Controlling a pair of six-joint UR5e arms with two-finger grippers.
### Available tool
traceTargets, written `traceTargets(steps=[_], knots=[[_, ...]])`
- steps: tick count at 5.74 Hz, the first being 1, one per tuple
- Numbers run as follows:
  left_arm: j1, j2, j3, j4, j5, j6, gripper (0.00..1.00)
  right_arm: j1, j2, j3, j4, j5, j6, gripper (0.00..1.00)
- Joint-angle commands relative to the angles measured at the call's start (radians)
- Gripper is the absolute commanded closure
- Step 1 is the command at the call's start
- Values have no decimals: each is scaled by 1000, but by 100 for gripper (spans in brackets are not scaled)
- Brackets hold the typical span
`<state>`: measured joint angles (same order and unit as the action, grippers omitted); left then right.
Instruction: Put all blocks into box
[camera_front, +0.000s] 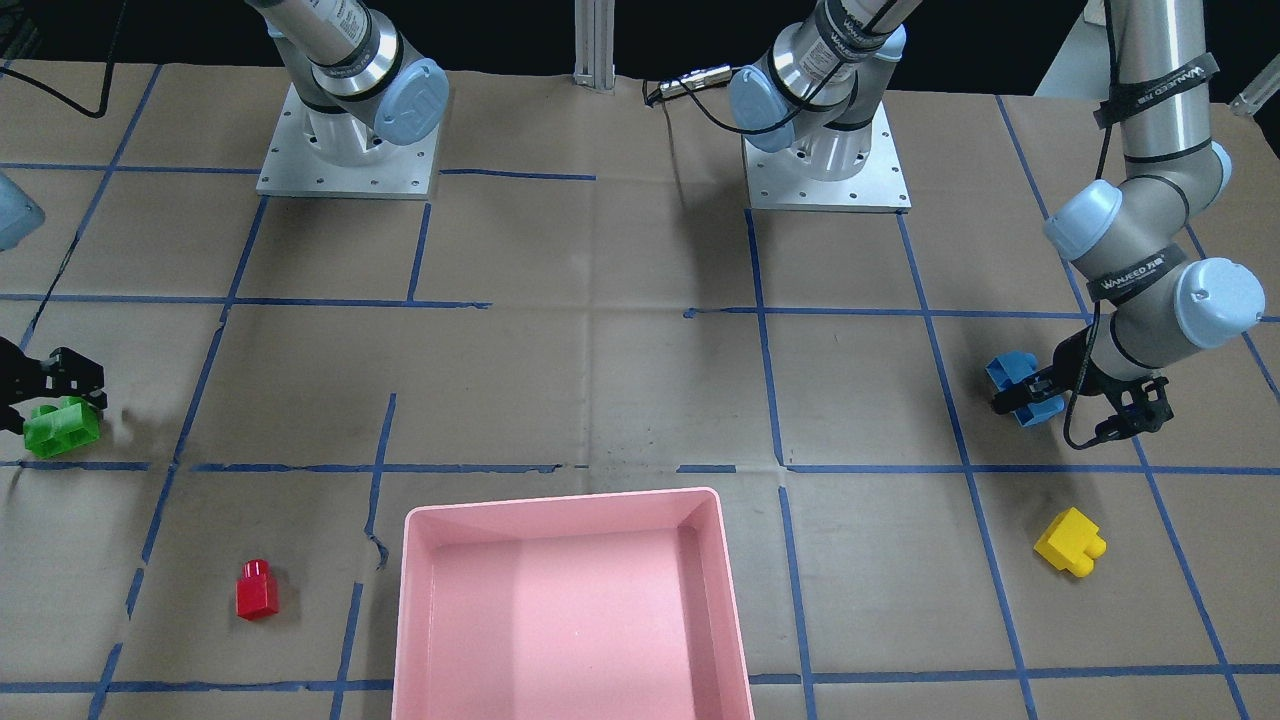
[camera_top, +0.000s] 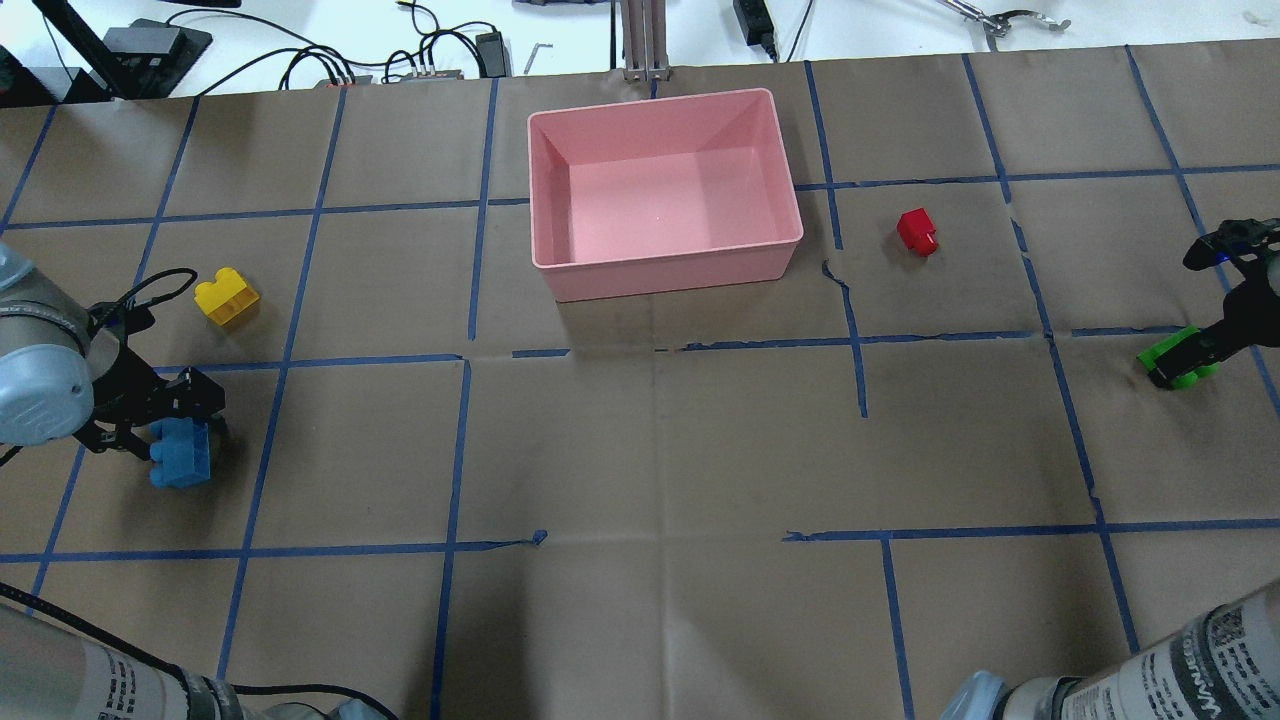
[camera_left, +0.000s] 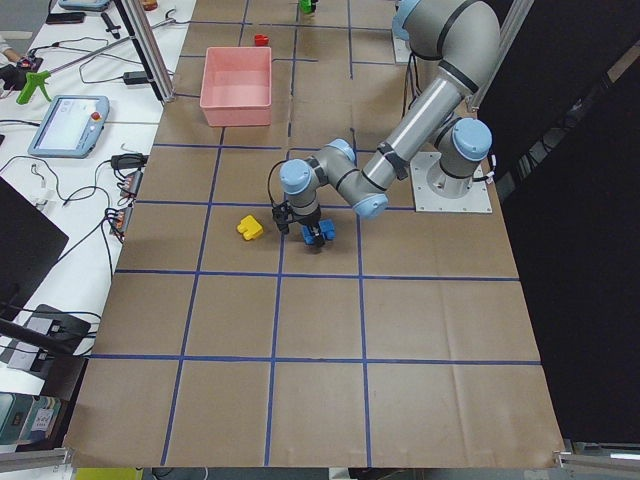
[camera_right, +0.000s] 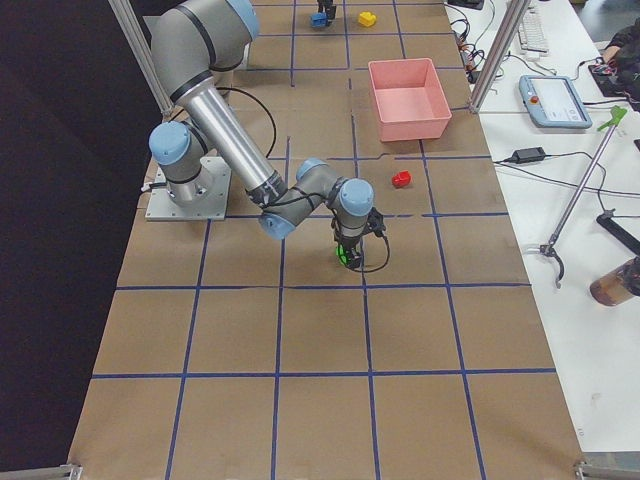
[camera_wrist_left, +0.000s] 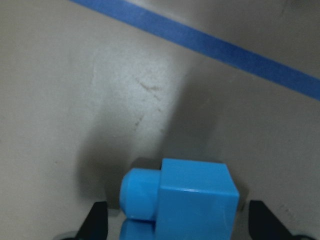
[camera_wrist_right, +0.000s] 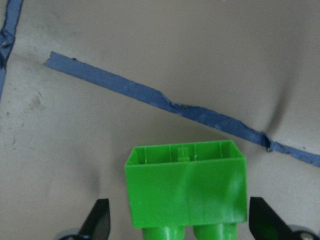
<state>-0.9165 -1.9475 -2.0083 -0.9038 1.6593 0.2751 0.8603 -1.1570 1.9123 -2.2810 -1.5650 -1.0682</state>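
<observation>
bracketing blue block (camera_wrist_left: 192, 200), left jaws; green block (camera_wrist_right: 186, 187), right jaws

Pink box (camera_top: 665, 278) mid-table — red block (camera_top: 916, 231), green block (camera_top: 1185, 372) one side — yellow block (camera_top: 227, 298), blue block (camera_top: 182, 460) opposite

Left tool (camera_top: 183, 442) and right tool (camera_top: 1176, 362) low — jaws spread.

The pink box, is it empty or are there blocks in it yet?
Empty: the box shows a bare pink floor, and the red block and yellow block lie outside it.
</observation>
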Motion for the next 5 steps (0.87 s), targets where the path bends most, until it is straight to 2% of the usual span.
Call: traceTargets(steps=[1, 2, 3, 4, 5], knots=[[2, 4, -3, 2, 0, 21, 3, 0, -3, -1, 0, -3, -3, 19], [2, 5, -1, 2, 0, 27, 19, 0, -6, -1, 0, -3, -21, 36], [4, 8, 11, 3, 0, 35, 49, 0, -9, -1, 0, -3, -24, 45], [4, 15, 6, 3, -4, 26, 73, 0, -10, -16, -2, 0, -23, 45], [4, 25, 8, 0, -7, 15, 89, 2, -10, -63, 12, -1, -23, 45]])
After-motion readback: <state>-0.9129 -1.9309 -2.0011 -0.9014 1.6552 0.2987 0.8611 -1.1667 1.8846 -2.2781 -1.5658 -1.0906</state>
